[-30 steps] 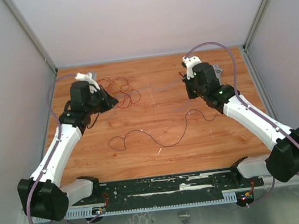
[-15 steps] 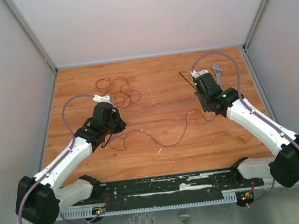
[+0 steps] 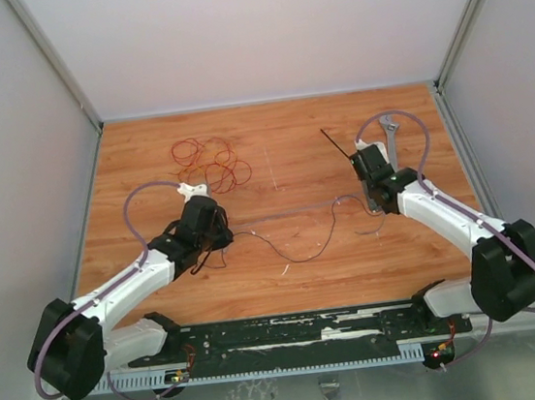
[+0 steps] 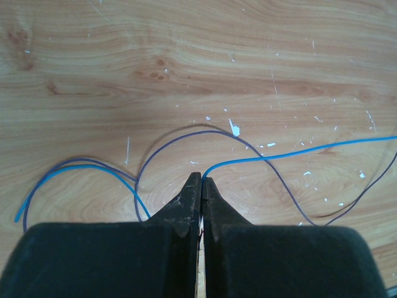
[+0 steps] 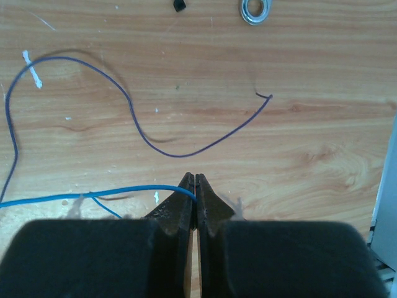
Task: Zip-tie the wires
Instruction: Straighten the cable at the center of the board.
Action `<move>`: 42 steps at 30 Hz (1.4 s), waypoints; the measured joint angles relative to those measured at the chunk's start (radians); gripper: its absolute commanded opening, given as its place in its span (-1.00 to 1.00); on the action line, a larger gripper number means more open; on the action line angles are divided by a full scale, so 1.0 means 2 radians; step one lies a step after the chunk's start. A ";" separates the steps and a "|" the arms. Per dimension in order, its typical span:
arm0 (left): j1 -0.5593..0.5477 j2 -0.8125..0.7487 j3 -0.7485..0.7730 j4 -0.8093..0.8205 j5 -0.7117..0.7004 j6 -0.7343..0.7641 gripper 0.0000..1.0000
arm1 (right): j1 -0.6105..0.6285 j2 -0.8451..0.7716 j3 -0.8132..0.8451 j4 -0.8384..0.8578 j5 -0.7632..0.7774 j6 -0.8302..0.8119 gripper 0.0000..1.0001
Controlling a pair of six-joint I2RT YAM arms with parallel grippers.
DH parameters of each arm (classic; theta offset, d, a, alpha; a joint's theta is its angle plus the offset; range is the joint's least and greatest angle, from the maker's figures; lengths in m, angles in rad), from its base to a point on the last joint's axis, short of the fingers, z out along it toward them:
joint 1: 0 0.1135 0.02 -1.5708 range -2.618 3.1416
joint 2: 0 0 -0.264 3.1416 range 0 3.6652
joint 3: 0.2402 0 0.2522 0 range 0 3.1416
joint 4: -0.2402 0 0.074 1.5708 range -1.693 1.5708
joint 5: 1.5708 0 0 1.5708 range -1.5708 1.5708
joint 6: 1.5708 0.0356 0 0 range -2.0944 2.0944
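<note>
The wires include a red tangle (image 3: pixel 210 162) at the far left of the table and a thin dark strand (image 3: pixel 293 250) looping across the middle. A light blue wire (image 4: pixel 298 151) runs nearly straight between both grippers. My left gripper (image 3: pixel 219 233) (image 4: pixel 203 178) is shut on one end of it, low over the wood. My right gripper (image 3: pixel 376 201) (image 5: pixel 196 180) is shut on the other end (image 5: pixel 93 195). A purple strand (image 5: pixel 167 149) curls ahead of the right jaws. The black zip tie (image 3: pixel 336 143) lies beyond the right gripper, untouched.
A silver wrench (image 3: pixel 392 136) lies at the far right, its ring end (image 5: pixel 255 9) showing at the top of the right wrist view. White walls close in the wooden table (image 3: pixel 297 284) on three sides. A black cable rail (image 3: pixel 294 333) runs along the near edge.
Both arms have drawn back toward the near side. The left gripper has left the red tangle, and the blue wire now stretches between the two shut grippers.
</note>
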 measured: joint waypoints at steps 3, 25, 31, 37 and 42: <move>-0.007 0.008 -0.006 0.011 -0.004 -0.004 -1.00 | -0.004 0.008 -0.002 0.016 -0.001 0.006 -1.00; -0.035 0.099 -0.039 0.084 -0.013 -0.019 -0.69 | -0.018 0.190 0.038 0.049 0.021 -0.002 -0.87; -0.039 0.105 -0.039 0.102 -0.013 -0.022 -0.39 | -0.018 0.197 0.050 0.045 0.026 -0.010 -0.38; -0.040 0.101 -0.038 0.103 -0.013 -0.021 0.00 | -0.018 0.190 0.052 0.042 0.017 -0.017 -0.18; -0.040 0.085 -0.037 0.082 -0.015 -0.016 0.34 | -0.018 0.177 0.052 0.038 -0.013 -0.019 0.05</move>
